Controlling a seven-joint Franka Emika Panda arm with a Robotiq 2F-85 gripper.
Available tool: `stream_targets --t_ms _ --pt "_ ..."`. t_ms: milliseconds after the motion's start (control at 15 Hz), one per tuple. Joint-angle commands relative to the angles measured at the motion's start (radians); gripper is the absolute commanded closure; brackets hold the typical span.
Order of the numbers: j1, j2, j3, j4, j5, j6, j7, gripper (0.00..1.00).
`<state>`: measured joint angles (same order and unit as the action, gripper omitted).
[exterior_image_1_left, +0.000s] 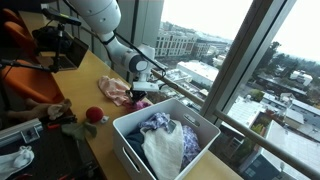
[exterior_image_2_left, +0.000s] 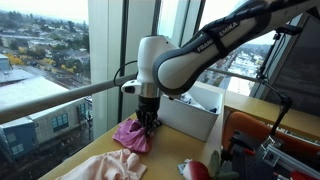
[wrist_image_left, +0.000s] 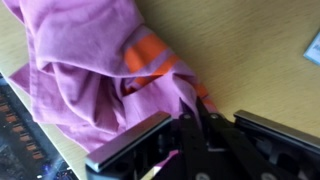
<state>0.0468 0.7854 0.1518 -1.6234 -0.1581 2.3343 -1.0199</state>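
As the pink cloth (wrist_image_left: 80, 70) lies bunched on the worktop (wrist_image_left: 250, 50) — long axis slanting far left to near right — the hand (wrist_image_left: 192, 120) is clamped on its near end.

I've got the tool (exterior_image_1_left: 140, 90) down on the pink cloth (exterior_image_1_left: 113, 90), on the counter (exterior_image_1_left: 92, 68) by the window. White bin (exterior_image_1_left: 128, 150) stuffed with clothes (exterior_image_1_left: 165, 140) sits near, red thing (exterior_image_1_left: 94, 115) beside it.
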Motion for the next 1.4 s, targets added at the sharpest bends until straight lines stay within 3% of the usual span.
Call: stream_targets --t_ms 0,667,1000,1333 --pt "-0.028 -0.084 -0.016 -0.018 -0.015 -0.049 0.001 1.00" --pt "-0.134 -0.341 -0.090 0.033 -0.017 -0.167 -0.075 0.99" --pt "-0.198 -0.403 -0.141 0.171 0.004 -0.242 -0.144 0.99" --pt "-0.234 -0.379 -0.170 0.315 0.017 -0.296 -0.187 0.99"
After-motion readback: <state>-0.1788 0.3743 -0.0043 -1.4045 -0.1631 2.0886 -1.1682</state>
